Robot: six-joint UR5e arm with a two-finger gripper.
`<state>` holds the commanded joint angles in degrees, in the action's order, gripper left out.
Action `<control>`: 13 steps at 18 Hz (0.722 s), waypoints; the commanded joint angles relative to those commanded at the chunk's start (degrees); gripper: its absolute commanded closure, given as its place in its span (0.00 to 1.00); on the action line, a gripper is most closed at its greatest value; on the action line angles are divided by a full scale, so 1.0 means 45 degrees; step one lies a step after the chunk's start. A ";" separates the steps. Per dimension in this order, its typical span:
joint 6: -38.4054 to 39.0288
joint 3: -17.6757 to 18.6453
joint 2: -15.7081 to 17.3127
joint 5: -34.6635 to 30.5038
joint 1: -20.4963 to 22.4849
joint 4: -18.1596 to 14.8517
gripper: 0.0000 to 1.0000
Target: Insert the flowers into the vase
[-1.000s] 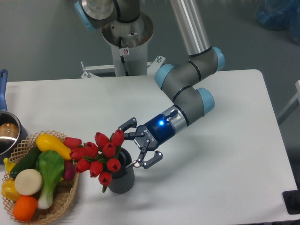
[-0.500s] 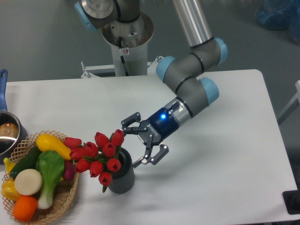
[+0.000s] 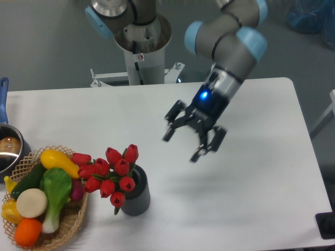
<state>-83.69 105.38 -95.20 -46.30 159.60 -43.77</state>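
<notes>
Now flowers [image 3: 108,174] in vase [image 3: 137,196], hand [image 3: 181,147] apart

One fixed camera, high at the near side, looks down and across the white table [image 3: 251,209] toward the arm's base [image 3: 141,42] at the far edge, mid-range.

In front of you, the vase [image 3: 137,197] stands on the table [image 3: 251,209] with the tulips [image 3: 108,174] in it, leaning left over the wicker basket [image 3: 73,222] of toy vegetables (just beside the vase). The pot [image 3: 8,149] sits behind the basket. The gripper [image 3: 180,147] hangs right of and behind the vase, apart.
</notes>
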 joint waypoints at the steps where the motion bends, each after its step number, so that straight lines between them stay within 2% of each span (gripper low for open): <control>1: 0.0448 -0.0097 0.0176 -0.0255 0.0098 -0.0019 0.00; 3: 0.1017 -0.0312 0.0450 -0.1267 0.0313 -0.0271 0.00; 5: 0.0961 -0.0254 0.1073 -0.2770 0.0391 -0.0818 0.00; 9: 0.0863 -0.0449 0.1719 -0.4198 0.0430 -0.1131 0.00; 13: -0.1222 -0.0371 0.2287 -0.6424 0.0489 -0.1873 0.00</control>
<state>-89.18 103.71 -84.91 -75.21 161.81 -52.20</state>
